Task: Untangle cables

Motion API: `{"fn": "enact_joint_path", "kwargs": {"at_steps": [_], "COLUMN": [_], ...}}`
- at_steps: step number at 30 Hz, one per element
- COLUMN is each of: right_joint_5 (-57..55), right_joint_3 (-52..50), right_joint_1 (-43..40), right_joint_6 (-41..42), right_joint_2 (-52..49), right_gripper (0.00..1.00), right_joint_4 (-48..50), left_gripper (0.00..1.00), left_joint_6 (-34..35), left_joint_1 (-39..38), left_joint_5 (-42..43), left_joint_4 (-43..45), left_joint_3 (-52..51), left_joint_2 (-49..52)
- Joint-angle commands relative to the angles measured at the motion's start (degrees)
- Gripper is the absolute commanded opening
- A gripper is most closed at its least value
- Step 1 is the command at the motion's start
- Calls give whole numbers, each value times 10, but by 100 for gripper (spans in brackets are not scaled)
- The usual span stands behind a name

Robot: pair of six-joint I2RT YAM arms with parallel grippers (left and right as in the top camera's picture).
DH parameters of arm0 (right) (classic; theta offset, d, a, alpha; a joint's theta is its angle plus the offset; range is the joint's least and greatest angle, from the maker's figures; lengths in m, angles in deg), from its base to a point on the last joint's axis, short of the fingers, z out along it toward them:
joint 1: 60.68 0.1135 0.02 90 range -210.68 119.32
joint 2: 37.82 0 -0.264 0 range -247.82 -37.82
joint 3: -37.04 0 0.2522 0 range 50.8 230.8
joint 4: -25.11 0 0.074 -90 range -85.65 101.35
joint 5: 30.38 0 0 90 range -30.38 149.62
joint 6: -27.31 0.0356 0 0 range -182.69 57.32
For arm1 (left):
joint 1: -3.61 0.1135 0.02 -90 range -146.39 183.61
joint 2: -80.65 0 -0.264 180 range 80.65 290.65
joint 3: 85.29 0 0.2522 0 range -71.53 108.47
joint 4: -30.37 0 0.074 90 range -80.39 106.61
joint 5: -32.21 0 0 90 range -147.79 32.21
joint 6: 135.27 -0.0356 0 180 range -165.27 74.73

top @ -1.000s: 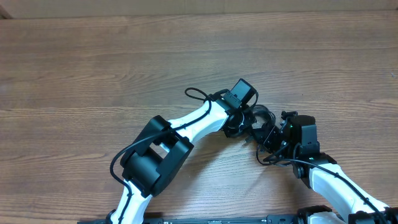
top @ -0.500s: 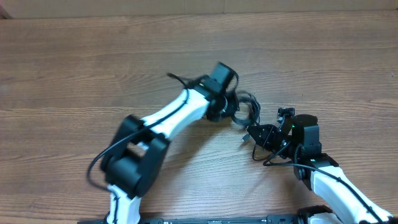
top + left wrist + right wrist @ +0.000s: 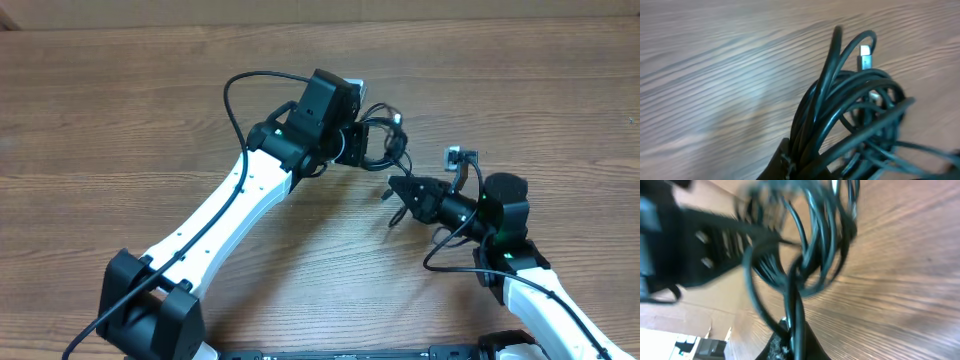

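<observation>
The cables [image 3: 386,148] are a tangled coil of thin black cord hanging between my two grippers above the wooden table [image 3: 120,120]. My left gripper [image 3: 362,143] is shut on one side of the coil. In the left wrist view the bundle [image 3: 850,115] fans out from the fingers [image 3: 785,162], with a silver plug [image 3: 865,56] at the top. My right gripper [image 3: 398,193] sits just below and to the right, shut on a few strands. In the right wrist view those strands [image 3: 795,287] run up from the fingertips [image 3: 785,330] into the loops [image 3: 815,235].
The left arm's own thicker wire [image 3: 240,85] loops above its forearm. The left gripper's black body [image 3: 695,245] fills the left of the right wrist view. A pale wall edge [image 3: 300,12] bounds the table at the back.
My left gripper has swung up the picture and to the left, carrying the coil away from the right gripper. The right gripper has turned to point left and kept its strands.
</observation>
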Motion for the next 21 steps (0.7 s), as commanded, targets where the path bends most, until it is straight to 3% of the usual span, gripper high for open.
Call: {"fn": "enact_joint_path", "kwargs": {"at_steps": [1,6,11,17,21], "right_joint_5": [4,-39,-92,-108,-108], "right_joint_3": [50,96,103,103,103], "right_joint_1": [9,59,109,113,113], "right_joint_6": [-10,-23,-23,-20,-13], "right_joint_2": [1,-16,-36,-50,-50], "right_gripper": [4,4,4,4,4], "right_joint_4": [-5,-28,-28,-27,-27], "left_gripper": [4,4,4,4,4], "left_joint_6": [-21,-21,-38,-103,-116], "left_joint_1": [14,14,14,13,8], "left_joint_5": [-148,-141,-76,22,31], "left_joint_4": [-34,-42,-21,-23,-32], "left_joint_3": [3,3,3,3,3], "left_joint_2": [-30,-35,-35,-35,-35]}}
